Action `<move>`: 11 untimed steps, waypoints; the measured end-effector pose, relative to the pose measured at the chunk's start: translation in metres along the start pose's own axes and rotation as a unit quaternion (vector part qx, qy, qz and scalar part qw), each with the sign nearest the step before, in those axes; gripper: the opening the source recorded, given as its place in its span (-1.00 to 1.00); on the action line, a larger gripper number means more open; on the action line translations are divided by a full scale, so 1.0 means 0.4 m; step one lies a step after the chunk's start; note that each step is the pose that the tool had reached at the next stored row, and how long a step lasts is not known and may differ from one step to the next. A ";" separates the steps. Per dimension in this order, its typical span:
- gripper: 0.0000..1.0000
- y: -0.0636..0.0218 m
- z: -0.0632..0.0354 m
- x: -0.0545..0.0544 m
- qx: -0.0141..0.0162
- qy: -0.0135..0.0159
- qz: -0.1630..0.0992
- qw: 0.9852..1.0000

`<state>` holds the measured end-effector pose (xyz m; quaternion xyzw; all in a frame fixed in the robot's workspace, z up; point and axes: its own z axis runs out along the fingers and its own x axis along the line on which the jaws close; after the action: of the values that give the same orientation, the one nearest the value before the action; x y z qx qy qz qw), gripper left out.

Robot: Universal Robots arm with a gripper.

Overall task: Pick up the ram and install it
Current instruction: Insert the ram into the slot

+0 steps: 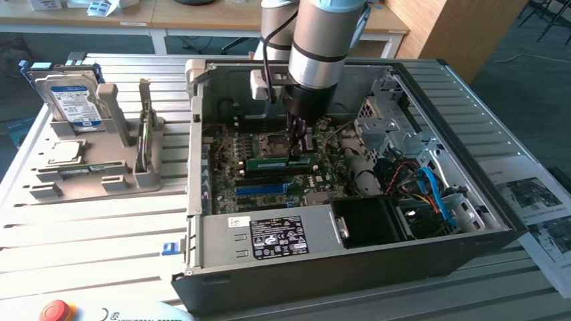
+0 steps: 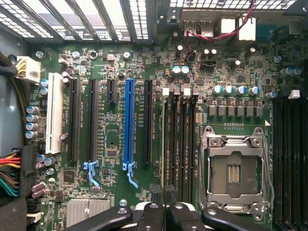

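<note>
The ram (image 1: pixel 278 162) is a green stick standing on edge in a memory slot of the motherboard, inside the open computer case (image 1: pixel 357 264). In the wrist view the ram (image 2: pixel 163 139) shows as a thin pale line in the slot beside the black empty slots. My gripper (image 1: pixel 299 148) reaches straight down into the case and ends at the ram. Its black fingers are shut together, and the gripper (image 2: pixel 163 192) sits over the middle part of the stick. The stick's edge runs in between the fingers, and I cannot tell whether they touch the ram's edge.
A grey fixture (image 1: pixel 107 180) at the exterior view's left holds a hard drive (image 1: pixel 73 100) and a CPU chip (image 1: pixel 64 152). The open CPU socket (image 2: pixel 233 171) lies beside the memory slots. The power supply (image 1: pixel 277 237), the cables (image 1: pixel 428 194) and the drive cage (image 1: pixel 388 120) crowd the case.
</note>
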<state>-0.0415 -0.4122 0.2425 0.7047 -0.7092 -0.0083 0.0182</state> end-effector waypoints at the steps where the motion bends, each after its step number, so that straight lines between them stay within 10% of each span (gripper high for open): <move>1: -0.77 0.000 0.001 0.000 0.000 0.000 0.000 1.000; 11: -0.77 0.000 0.006 -0.006 0.000 0.000 0.000 1.000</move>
<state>-0.0416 -0.4098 0.2403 0.7046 -0.7094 -0.0082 0.0182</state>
